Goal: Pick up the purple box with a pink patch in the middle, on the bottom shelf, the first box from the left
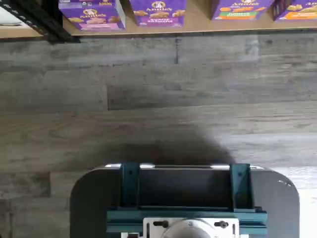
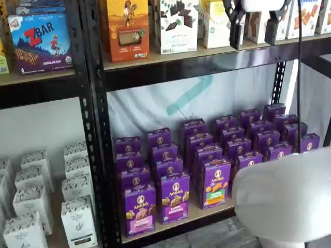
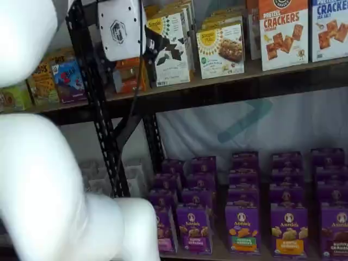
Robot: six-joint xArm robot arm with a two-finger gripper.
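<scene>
Purple box (image 2: 139,210) upright (front outward)

The bottom shelf (image 2: 207,213) carries rows of upright purple boxes, with differently coloured patches.

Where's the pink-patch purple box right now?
The purple box stands at the front left end of the bottom shelf in a shelf view, beside the black post.

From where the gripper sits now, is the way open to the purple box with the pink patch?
Probably yes. The gripper hangs open up at the higher shelf, and the purple box stands at the front edge of the bottom shelf with nothing before it; neighbours crowd its side.
</scene>
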